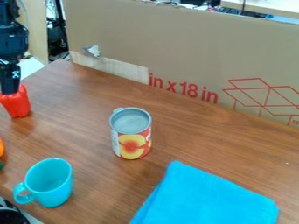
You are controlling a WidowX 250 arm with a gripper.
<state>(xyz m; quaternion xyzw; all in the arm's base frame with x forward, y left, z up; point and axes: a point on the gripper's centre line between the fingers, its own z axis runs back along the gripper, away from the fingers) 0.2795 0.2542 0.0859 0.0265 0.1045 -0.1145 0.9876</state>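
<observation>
Folded, soft blue cloth [204, 197] lies lower right; 1 smooth turquoise mug [52, 186] sits lower left, near the edge of the wood-grained table [192, 140]. Upper left, my claw [10, 91] is at 1 lobed red pepper [17, 106]; spread or pinching, I can't tell. 1 cylindrical can [132, 140] stands mid-frame.

The counter [181, 127] is brown with darker wood grain. The can [131, 133] is silver, its label red, white and yellow with a peach picture. The mug [50, 183] is turquoise, the cloth [207, 199] bright blue, the pepper [17, 103] red. The tan cardboard [175, 48] carries red lettering and box outlines.
</observation>
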